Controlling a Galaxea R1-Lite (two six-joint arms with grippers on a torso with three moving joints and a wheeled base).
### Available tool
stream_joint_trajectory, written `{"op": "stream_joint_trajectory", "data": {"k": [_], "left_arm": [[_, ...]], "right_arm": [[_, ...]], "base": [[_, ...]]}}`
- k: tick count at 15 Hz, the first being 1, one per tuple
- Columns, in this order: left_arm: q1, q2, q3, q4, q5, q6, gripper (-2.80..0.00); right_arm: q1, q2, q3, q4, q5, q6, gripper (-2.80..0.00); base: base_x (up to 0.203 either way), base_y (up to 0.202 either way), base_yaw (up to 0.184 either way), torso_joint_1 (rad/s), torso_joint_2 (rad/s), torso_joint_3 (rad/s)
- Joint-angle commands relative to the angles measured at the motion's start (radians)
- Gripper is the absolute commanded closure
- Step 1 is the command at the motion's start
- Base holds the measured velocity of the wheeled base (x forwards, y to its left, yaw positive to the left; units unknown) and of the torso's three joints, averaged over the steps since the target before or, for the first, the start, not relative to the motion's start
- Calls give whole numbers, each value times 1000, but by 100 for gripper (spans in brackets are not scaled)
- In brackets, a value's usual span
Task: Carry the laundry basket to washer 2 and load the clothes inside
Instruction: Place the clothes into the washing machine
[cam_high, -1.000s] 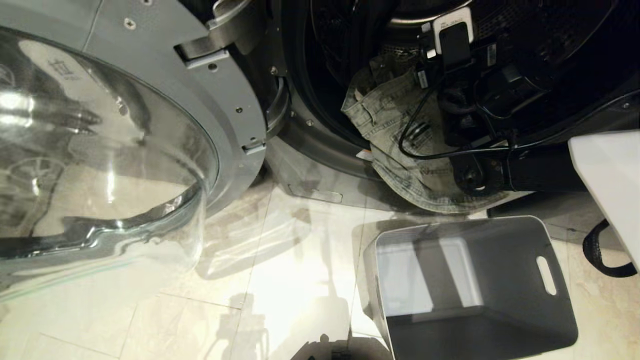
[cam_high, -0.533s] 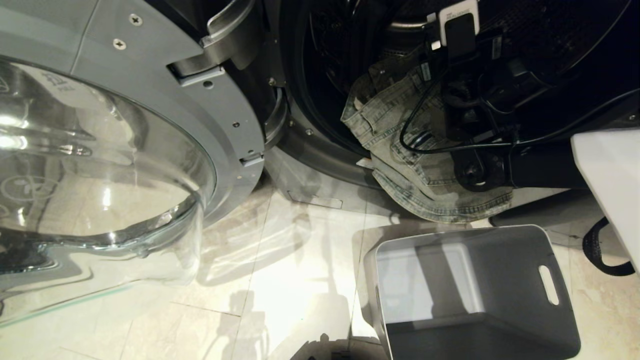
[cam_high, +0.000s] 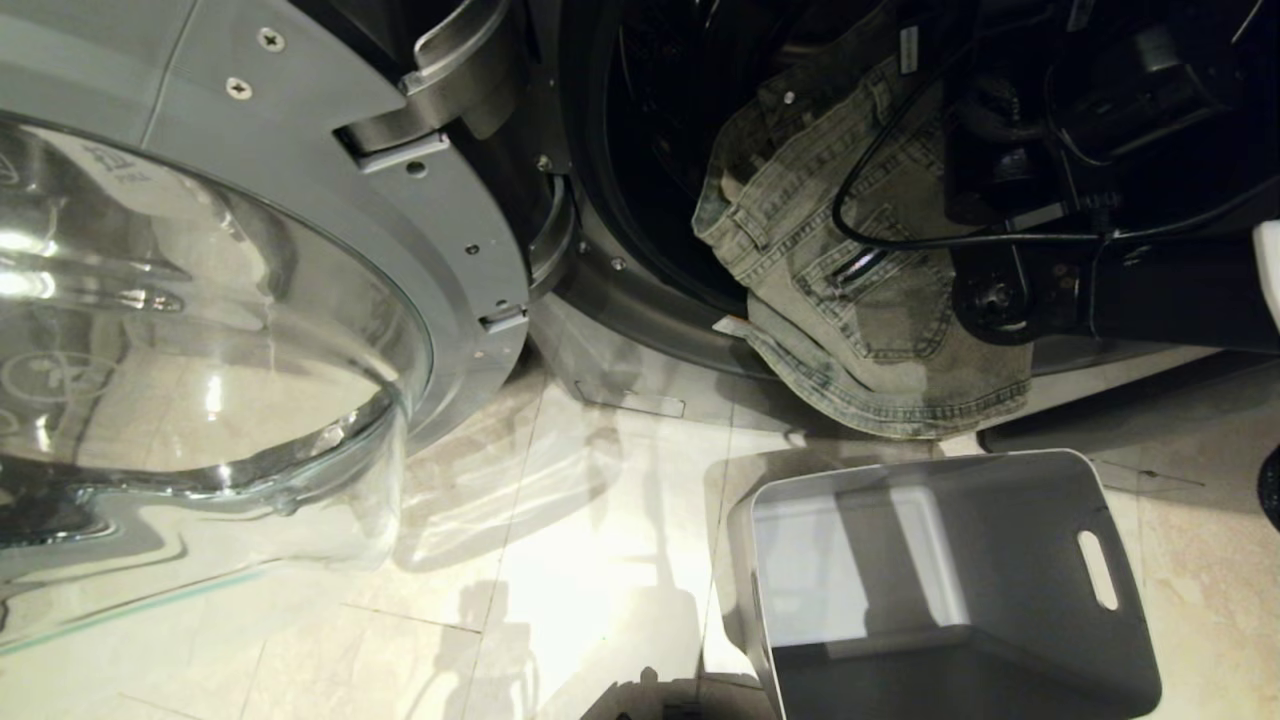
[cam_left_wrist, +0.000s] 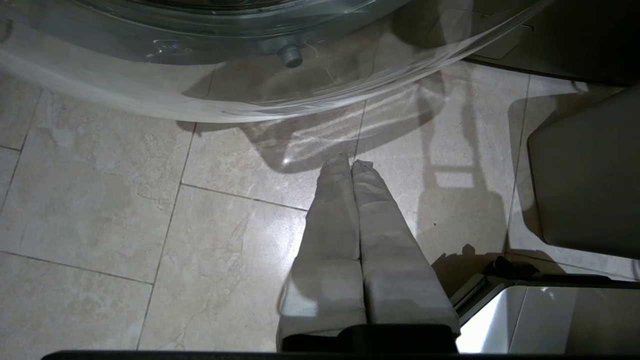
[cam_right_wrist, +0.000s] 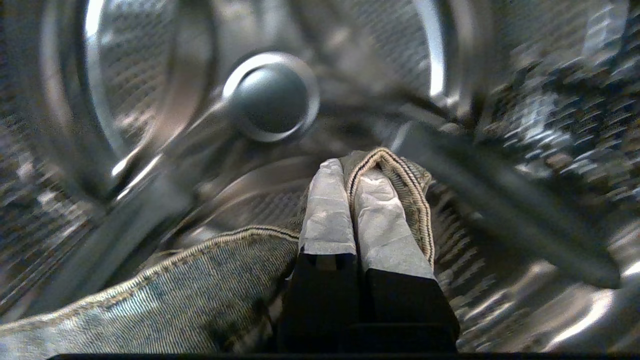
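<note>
Deeper into washer 2 (cam_high: 640, 300) now, right gripper (cam_right_wrist: 350, 167) jaws clamp the clothes (cam_right_wrist: 395, 170) hem.

Glare on glass door (cam_high: 200, 330), hard shadows on floor tiles (cam_high: 560, 560); drum (cam_right_wrist: 150, 100) dim, blurred.

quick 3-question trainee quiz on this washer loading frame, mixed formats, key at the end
1. True or false: the laundry basket on the floor holds no clothes.
2. What is the right gripper shut on? A) the basket's slot handle B) the denim clothes C) the washer door
3. Where do the clothes lie relative to the washer drum?

Key
1. True: only bare grey walls and floor of the tub show.
2. B: its fingers pinch a seamed edge inside the drum.
3. Partly in: the upper part is inside the opening, the lower part hangs over the front rim above the basket.

The left gripper is shut, empty, above the floor tiles.
</note>
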Motion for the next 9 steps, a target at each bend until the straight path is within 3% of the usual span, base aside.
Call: {"op": "stream_joint_trajectory", "data": {"k": [1, 9], "left_arm": [[0, 1, 0, 0, 1, 0, 0], [0, 1, 0, 0, 1, 0, 0]], "right_arm": [[4, -52, -1, 3, 5, -11, 0], [55, -130, 1, 57, 16, -32, 0]], "base": [[0, 0, 0, 0, 0, 0], [0, 0, 0, 0, 0, 0]]}}
